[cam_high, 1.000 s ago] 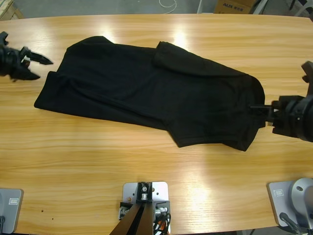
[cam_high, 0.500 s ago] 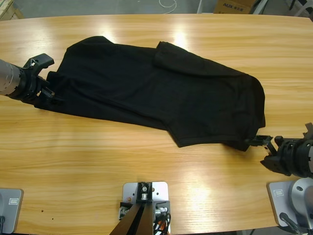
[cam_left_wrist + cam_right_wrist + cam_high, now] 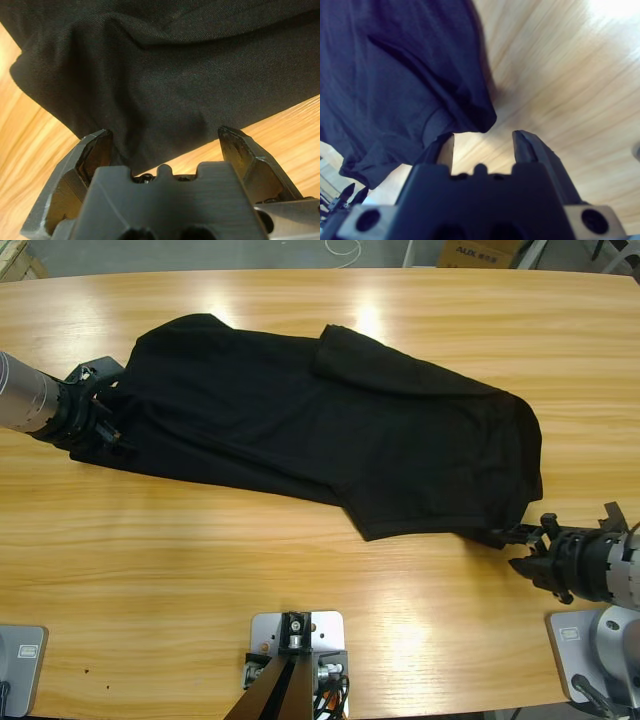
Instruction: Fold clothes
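Shirt (image 3: 330, 445): soft black cloth, matt, taking no shine from the lamps; a fine weave is showing in the left wrist view (image 3: 165, 75), with gentle creases. Table (image 3: 300, 580): pale wood, smooth and glossy, its long straight grain reflecting bright patches of light. Left gripper (image 3: 165, 145): black hard plastic, dull, its faceted edges catching faint sheen. Right gripper (image 3: 482, 142): same black material, matt. Arm casing at left (image 3: 22, 400): silver-grey metal, satin.

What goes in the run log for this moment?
stage: pre-grasp | left gripper: open, straddling black fabric shirt edge | right gripper: open at shirt corner | wooden table
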Controlling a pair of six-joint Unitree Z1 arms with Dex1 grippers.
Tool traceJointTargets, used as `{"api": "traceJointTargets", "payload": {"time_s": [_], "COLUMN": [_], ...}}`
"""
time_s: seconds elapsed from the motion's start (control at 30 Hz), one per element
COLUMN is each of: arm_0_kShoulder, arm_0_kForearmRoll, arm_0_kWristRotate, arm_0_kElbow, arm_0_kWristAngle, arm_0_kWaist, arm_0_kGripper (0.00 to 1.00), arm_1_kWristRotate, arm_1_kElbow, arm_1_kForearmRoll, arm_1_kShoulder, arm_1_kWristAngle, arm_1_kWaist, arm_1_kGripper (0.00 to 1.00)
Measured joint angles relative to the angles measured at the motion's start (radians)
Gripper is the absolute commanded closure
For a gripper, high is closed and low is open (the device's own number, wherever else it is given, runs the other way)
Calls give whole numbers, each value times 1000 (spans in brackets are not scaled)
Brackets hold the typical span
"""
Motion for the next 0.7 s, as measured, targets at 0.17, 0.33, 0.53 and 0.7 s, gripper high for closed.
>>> {"api": "traceJointTargets", "payload": {"time_s": [0.17,0.33,0.53,0.7], "arm_0_kShoulder": [3,10,12,12], "arm_0_kForearmRoll": [0,0,0,0], "arm_0_kWristRotate": [1,1,1,1], "arm_0_kElbow": [0,0,0,0], "arm_0_kWristAngle": [0,0,0,0], "arm_0_kWaist": [0,-1,-4,-11], "arm_0_kGripper": [170,170,170,170], "arm_1_kWristRotate": [0,0,-16,-36], "arm_1_kElbow": [28,47,56,56], "arm_1_kForearmRoll": [-89,-170,-182,-182], "arm_1_kShoulder": [69,127,138,138], "arm_1_kWristAngle": [0,-2,-32,-60], "arm_1_kWaist": [0,0,0,0], "arm_1_kGripper": [705,1000,1000,1000]}}
